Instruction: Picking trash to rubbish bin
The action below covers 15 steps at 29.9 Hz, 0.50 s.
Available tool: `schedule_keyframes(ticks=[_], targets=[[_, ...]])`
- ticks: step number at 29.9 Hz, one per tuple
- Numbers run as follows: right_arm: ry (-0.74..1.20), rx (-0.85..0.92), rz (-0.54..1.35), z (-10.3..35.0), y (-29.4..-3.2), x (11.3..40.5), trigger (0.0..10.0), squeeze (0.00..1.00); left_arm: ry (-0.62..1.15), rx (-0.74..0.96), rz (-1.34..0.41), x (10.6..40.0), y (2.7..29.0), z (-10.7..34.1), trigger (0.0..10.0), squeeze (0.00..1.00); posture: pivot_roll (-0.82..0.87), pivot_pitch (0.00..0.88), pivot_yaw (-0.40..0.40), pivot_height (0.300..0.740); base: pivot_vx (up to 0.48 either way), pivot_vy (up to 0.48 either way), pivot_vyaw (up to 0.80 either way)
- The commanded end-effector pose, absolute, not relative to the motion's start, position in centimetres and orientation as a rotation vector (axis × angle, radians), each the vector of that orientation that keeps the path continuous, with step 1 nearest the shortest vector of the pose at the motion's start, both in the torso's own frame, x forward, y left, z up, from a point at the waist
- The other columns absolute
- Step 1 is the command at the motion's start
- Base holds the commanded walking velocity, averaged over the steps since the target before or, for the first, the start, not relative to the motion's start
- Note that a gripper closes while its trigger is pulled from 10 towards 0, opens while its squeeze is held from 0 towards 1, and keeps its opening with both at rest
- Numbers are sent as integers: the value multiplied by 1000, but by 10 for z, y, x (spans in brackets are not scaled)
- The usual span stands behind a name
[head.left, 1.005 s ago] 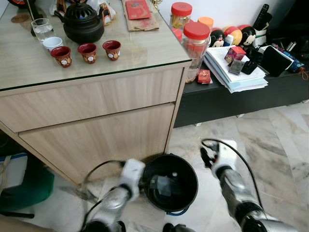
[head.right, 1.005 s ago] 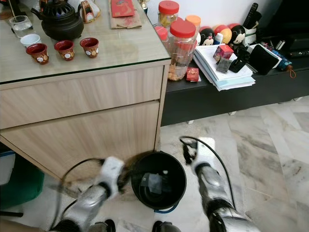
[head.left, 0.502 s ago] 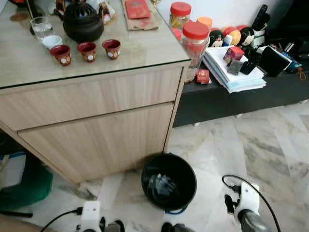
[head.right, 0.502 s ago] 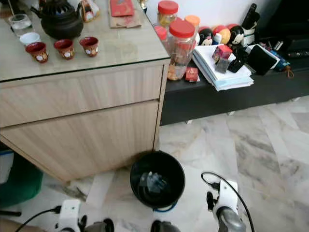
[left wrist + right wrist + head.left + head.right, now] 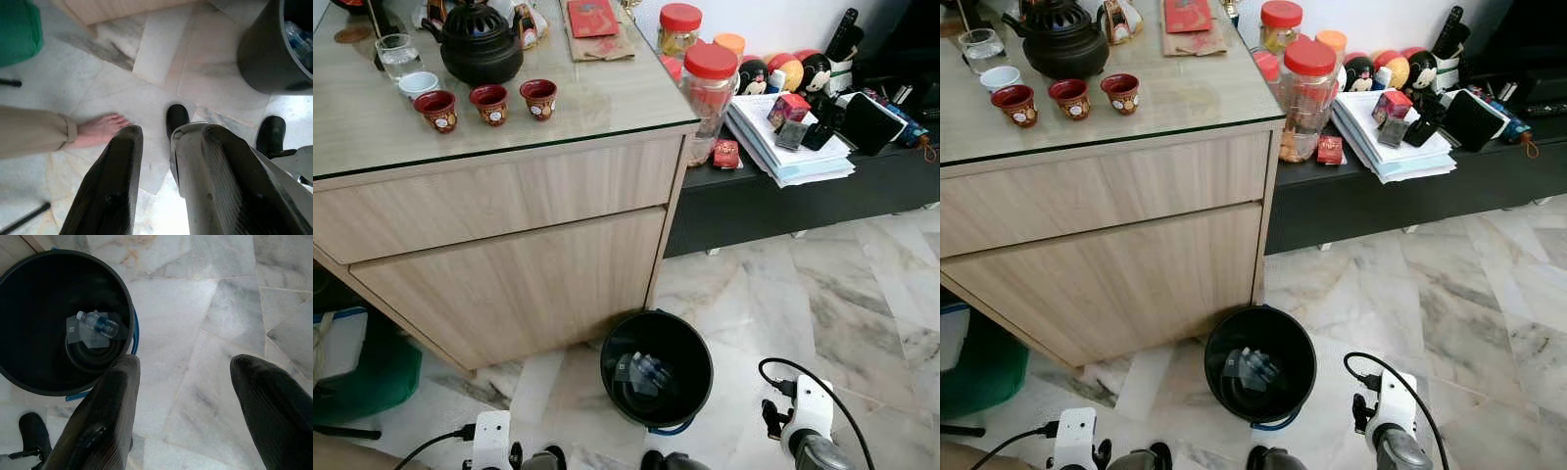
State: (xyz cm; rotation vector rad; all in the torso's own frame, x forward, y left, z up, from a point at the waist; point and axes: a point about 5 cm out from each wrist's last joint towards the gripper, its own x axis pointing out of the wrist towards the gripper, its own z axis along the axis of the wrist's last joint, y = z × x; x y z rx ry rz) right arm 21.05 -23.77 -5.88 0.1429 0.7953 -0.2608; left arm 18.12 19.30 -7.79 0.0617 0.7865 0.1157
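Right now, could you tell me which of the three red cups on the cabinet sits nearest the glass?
The leftmost red cup, beside the small white cup, is nearest the glass.

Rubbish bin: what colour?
Black rubbish bin, with a blue handle at its rim; clearest in the right wrist view.

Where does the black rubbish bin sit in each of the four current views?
Left eye view: rubbish bin low centre, on the floor before the wooden cabinet.
Right eye view: low centre, same spot.
Left wrist view: its dark wall at the top right corner.
Right wrist view: upper left, plastic bottle inside.
Shared landmark: the marble floor.
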Motion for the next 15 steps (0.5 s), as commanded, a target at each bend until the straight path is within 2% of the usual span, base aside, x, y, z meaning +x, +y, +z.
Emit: schedule_keyframes(ticks=[1,6,10,15], targets=[[823,144,-274,-64,-239,201,10000,0,838,102,95,163,193,-86,10000,0,111,169,-75,740,0,0,0],[840,141,-278,-67,-240,195,10000,0,833,157,102,157,205,-86,10000,0,113,170,-74,740,0,0,0],[865,132,-278,-71,-240,187,10000,0,848,256,113,149,234,-83,10000,0,126,180,-70,740,0,0,0],[860,136,-280,-71,-240,188,10000,0,841,314,127,152,244,-79,10000,0,125,187,-66,740,0,0,0]])
